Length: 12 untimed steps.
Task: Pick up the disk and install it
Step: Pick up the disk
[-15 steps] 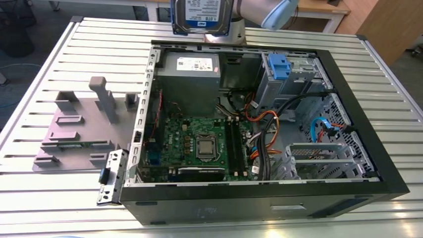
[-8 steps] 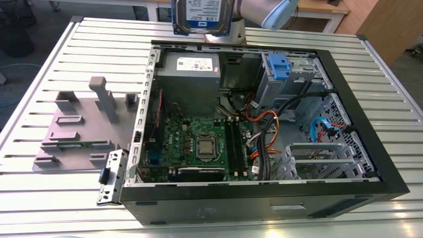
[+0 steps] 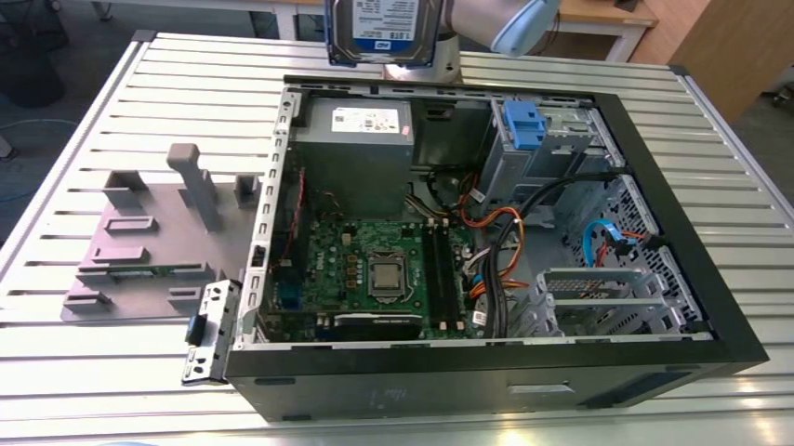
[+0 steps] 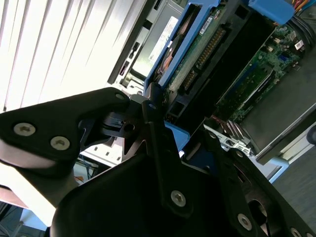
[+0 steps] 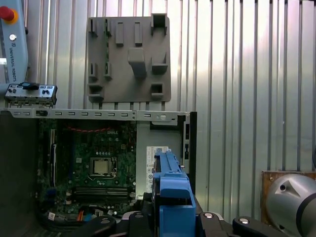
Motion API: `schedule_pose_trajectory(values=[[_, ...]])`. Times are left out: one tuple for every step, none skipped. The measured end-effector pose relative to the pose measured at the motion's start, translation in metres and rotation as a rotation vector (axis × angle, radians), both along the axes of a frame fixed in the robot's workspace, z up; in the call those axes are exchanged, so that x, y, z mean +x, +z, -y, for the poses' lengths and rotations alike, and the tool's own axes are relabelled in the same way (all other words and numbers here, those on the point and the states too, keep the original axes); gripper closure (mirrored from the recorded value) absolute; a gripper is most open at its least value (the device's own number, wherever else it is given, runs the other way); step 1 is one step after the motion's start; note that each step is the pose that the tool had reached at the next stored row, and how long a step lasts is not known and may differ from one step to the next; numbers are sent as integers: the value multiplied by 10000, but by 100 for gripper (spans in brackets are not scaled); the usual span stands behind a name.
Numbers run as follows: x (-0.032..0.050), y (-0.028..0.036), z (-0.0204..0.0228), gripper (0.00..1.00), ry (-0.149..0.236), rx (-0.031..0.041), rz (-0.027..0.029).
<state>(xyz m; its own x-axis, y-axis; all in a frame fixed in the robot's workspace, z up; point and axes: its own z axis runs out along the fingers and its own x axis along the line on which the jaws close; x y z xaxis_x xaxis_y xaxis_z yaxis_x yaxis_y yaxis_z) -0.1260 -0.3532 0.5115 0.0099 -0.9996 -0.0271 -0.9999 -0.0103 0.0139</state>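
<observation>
This is a robotics lab or workshop. A slotted aluminium tabletop (image 3: pixel 732 167) carries an opened desktop computer case (image 3: pixel 496 386) with its motherboard (image 3: pixel 372 269) bare, beside a grey fixture plate (image 3: pixel 137 251) with upright blocks. A grey robot arm (image 3: pixel 509 23) holds the disk (image 3: pixel 382 32) above the case, and wooden benches (image 3: pixel 608 17) stand behind.

Open computer case (image 3: pixel 496 370) on table (image 3: pixel 74 372), fixture plate (image 3: pixel 137 251) at exterior view's left of it, disk (image 3: pixel 382 28) above case's far edge

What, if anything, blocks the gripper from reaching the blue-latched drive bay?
Probably nothing: the case lies open-sided, and the gripper, clamped on the disk, hangs near its far wall. Cables run beside the drive bay.
</observation>
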Motion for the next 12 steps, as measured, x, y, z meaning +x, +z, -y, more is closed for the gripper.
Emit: schedule_pose_trajectory(values=[[3,0,0,64,0,0,-1],[6,0,0,64,0,0,0],[10,0,0,64,1,0,0],[15,0,0,64,1,-1,-1],[20,0,0,64,1,-1,-1],[24,-1,0,64,0,0,0],[27,-1,0,64,1,0,1],[30,-1,0,64,1,1,0],[33,-1,0,64,0,0,0],[35,-1,0,64,0,0,0],[37,-1,0,64,0,0,0],[39,-1,0,64,1,0,0]])
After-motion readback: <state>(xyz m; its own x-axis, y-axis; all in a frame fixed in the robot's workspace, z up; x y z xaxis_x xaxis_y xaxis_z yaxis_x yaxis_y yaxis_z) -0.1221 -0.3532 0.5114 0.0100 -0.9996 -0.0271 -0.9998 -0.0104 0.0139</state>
